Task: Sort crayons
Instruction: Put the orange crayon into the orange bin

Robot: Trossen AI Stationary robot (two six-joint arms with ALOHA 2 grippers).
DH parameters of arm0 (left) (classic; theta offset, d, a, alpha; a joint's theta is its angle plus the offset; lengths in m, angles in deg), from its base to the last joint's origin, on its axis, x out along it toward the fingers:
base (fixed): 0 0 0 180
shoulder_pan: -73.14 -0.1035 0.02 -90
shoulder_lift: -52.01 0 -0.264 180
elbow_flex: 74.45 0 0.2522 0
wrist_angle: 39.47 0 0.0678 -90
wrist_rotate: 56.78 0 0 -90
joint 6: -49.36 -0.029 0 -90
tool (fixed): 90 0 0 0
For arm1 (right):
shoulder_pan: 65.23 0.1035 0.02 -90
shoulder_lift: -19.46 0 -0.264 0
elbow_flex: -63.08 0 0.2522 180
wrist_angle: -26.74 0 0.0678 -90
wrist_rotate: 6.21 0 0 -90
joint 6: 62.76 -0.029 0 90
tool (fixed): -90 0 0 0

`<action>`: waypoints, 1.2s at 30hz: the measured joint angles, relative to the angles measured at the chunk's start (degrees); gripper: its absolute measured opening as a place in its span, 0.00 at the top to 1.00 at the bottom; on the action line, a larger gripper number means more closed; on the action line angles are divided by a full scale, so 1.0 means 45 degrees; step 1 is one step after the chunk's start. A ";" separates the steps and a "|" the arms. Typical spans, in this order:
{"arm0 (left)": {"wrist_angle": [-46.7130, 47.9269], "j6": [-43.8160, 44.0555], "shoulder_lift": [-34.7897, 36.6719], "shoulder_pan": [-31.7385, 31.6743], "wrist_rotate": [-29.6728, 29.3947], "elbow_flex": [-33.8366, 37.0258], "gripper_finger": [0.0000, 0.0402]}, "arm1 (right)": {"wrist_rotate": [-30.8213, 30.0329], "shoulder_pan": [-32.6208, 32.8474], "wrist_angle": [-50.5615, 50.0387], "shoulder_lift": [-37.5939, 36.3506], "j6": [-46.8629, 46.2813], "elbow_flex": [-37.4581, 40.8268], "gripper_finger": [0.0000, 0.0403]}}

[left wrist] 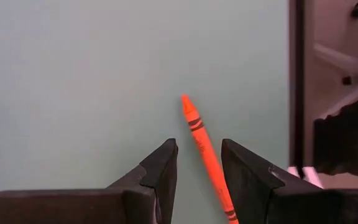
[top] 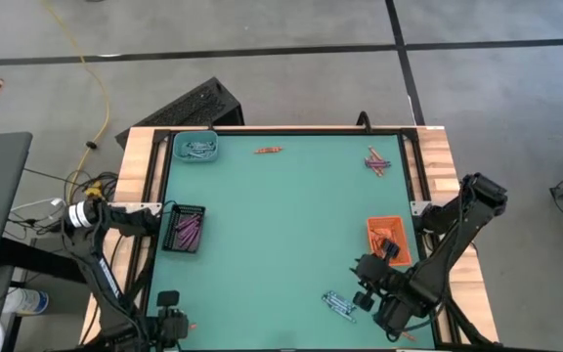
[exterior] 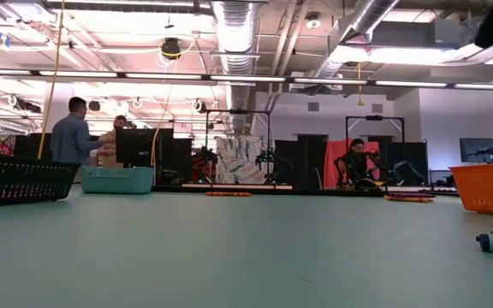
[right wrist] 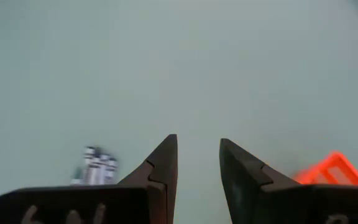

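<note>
**A:** Which step are we on?

**B:** I'd judge it's between picks. The right gripper (top: 368, 290) sits over the near-right part of the green table (top: 281, 235), just near of the orange tray (top: 389, 238), which has orange crayons (top: 387, 233) in it. Its wrist view shows the two fingers (right wrist: 163, 163) apart with only bare table between them, so it carries nothing.

**A:** What's closest for it?

**B:** A small cluster of pale blue-grey crayons (top: 338, 305) lies on the table just near and left of it. The teal tray (top: 196, 149), at the far left, already holds similar pale sticks, so that is likely where they belong.

**A:** And the left arm?

**B:** The left gripper (left wrist: 199, 163) is at the near-left corner. Its fingers stand apart with a single orange crayon (left wrist: 199, 134) lying between them, pointing away; I can't tell whether the pads touch it. It looks flat on the table, not lifted.

**A:** What else is unsorted?

**B:** A loose orange crayon (top: 268, 150) at the far middle and a mixed purple-and-orange pile (top: 377, 162) at the far right. The black tray (top: 186, 229) on the left has purple crayons (top: 185, 228) in it.

**A:** So the next move?

**B:** Probably the right gripper swings over the blue-grey cluster, lines up across one stick, and descends. They lie side by side, touching, so isolating one calls for care.
</note>
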 joint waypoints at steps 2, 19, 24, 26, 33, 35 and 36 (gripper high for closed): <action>0.0005 0.0007 -0.0096 0.0043 -0.0121 -0.0234 0.72 | -0.0067 -0.0068 0.0435 -0.0001 0.0540 -0.0100 0.72; 0.1054 0.1659 -0.1582 0.0430 0.0114 -0.0931 0.77 | -0.0126 -0.0317 0.1788 0.0004 0.1906 -0.0169 0.72; 0.1098 0.1657 -0.1587 0.0432 0.0108 -0.0983 0.92 | -0.0149 -0.0317 0.1837 0.0004 0.1942 -0.0169 0.72; 0.1074 0.1510 -0.1582 0.0436 0.0067 -0.0983 0.97 | -0.0215 -0.0317 0.1879 0.0004 0.1956 -0.0169 0.72; 0.1117 0.1250 -0.1582 0.0416 -0.0625 -0.0983 1.00 | -0.0252 -0.0317 0.2884 0.0004 0.3128 -0.0169 0.72; 0.1103 0.1123 -0.1582 0.0387 -0.1039 -0.0987 1.00 | -0.0255 -0.0317 0.3286 0.0004 0.3594 -0.0169 0.72; 0.1103 0.0991 -0.1582 0.0361 -0.1199 -0.0987 1.00 | -0.0258 -0.0317 0.3488 0.0004 0.3834 -0.0169 0.72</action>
